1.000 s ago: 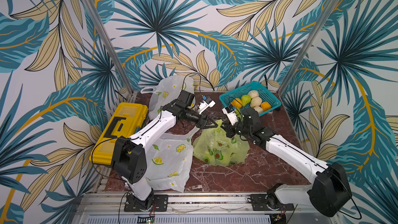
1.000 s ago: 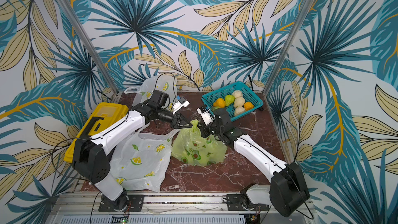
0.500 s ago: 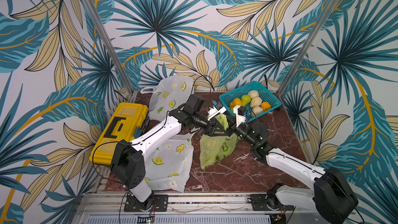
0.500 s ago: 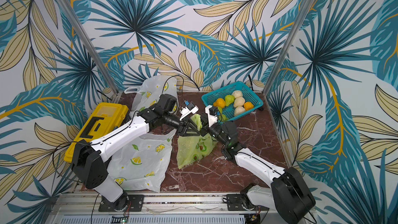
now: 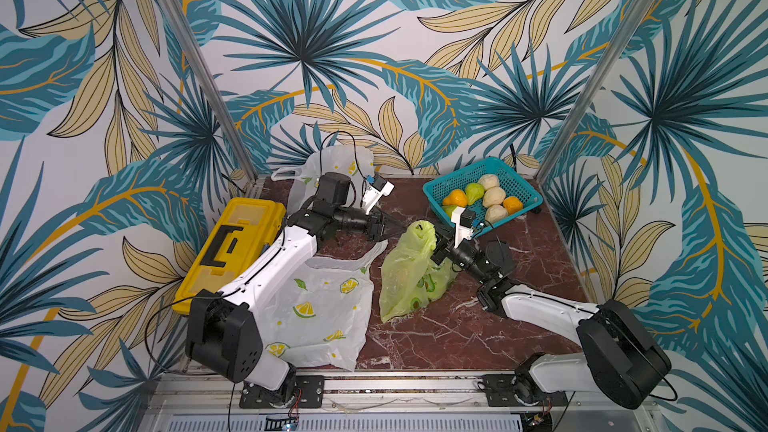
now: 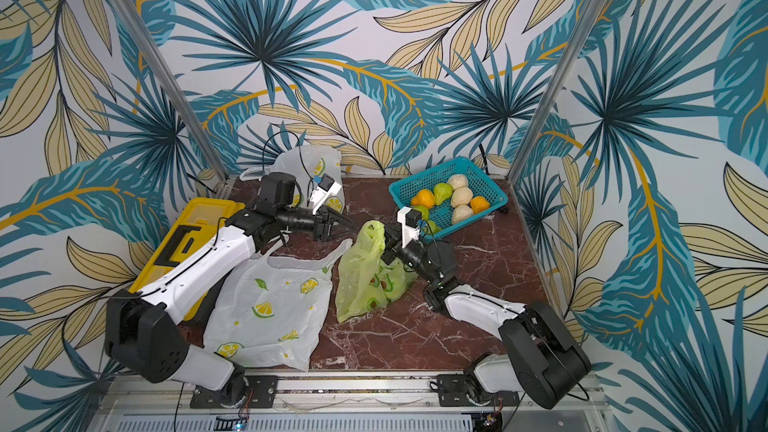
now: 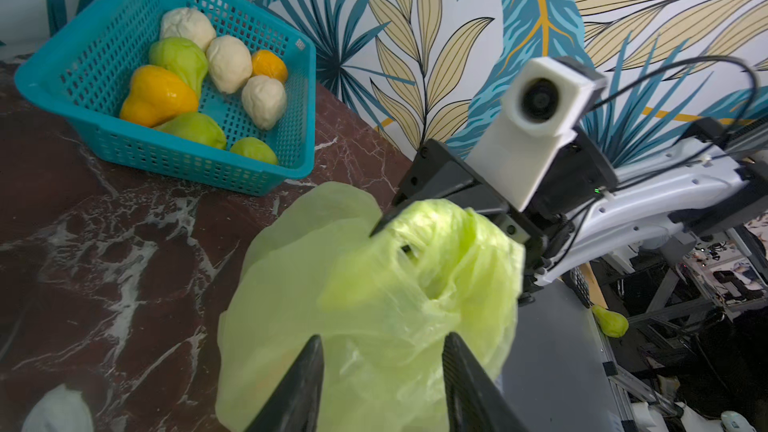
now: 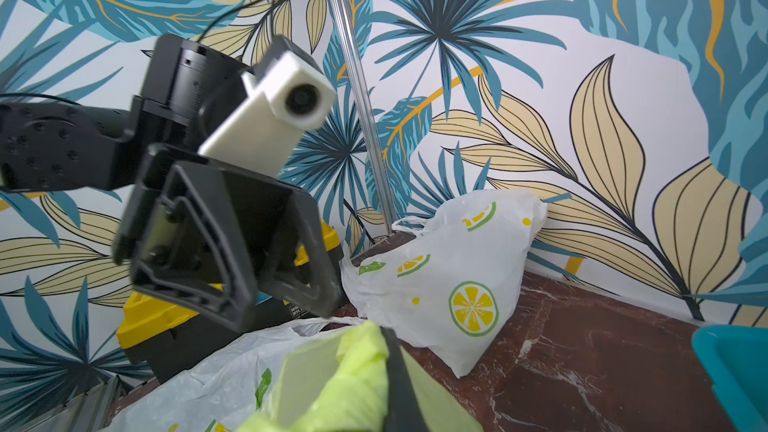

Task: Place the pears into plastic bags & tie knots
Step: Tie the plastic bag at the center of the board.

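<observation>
Above the table centre, right fingers clamp the green bag by its top. Left fingers, half-spread and empty, hover at its 9 o'clock. Pears sit in the basket at 1 o'clock. Left should seize a free handle and keep it taut.

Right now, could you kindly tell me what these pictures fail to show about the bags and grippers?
- Contents of the green bag: crinkled, printed plastic hides them in both top views.
- Fingertips of the right gripper: buried in the bag's gathered top, left wrist view.
- Contents of the rear white bag: opaque plastic, right wrist view.
</observation>
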`<move>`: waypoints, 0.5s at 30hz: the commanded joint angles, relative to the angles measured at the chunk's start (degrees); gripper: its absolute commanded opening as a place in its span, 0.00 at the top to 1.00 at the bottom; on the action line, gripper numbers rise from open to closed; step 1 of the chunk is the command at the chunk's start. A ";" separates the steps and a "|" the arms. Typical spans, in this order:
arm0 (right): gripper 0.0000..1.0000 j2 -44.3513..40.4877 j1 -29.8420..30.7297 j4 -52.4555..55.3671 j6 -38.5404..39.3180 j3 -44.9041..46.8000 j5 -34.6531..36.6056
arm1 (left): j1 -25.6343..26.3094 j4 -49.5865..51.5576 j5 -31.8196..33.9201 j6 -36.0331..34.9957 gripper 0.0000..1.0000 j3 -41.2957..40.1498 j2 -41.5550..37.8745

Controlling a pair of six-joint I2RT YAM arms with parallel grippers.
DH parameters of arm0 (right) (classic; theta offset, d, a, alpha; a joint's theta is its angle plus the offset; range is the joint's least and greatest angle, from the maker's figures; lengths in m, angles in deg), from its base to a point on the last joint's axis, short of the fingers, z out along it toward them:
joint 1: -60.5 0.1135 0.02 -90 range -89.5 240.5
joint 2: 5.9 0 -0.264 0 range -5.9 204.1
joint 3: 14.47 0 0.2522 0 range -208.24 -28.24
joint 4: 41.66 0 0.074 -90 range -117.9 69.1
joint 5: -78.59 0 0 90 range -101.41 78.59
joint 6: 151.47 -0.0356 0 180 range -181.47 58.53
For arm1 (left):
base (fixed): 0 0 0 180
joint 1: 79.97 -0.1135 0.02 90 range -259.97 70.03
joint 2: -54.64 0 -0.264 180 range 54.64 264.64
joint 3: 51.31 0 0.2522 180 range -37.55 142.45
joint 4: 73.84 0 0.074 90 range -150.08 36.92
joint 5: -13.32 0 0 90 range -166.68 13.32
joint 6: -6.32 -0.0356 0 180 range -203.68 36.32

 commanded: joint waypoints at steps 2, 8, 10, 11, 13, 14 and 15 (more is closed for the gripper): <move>1.00 1.08 0.11 -3.67 -3.76 -2.52 -2.13 | 3.89 -8.18 1.33 2.46 0.56 1.50 4.33; 1.00 1.54 0.12 -3.73 -8.92 -5.35 -9.46 | 3.65 -14.18 0.41 6.38 0.74 -1.00 9.27; 1.00 2.17 -0.04 -3.82 -9.04 -5.19 -9.12 | 3.74 -15.16 -0.10 7.24 0.74 -1.16 9.37; 1.00 2.44 -0.22 -3.80 -9.05 -5.21 -9.03 | 3.66 -15.21 -0.13 7.28 0.74 -1.46 9.07; 1.00 3.01 -0.77 -3.60 -9.12 -4.96 -7.89 | 3.23 -15.21 -0.41 7.30 0.74 -2.84 7.67; 1.00 3.23 -1.02 -3.66 -9.33 -4.73 -7.39 | 2.78 -15.21 -0.63 7.29 0.73 -3.97 6.58; 0.97 3.48 -1.39 -3.76 -9.62 -4.68 -7.40 | 2.32 -15.28 -0.83 7.29 0.71 -5.01 5.50</move>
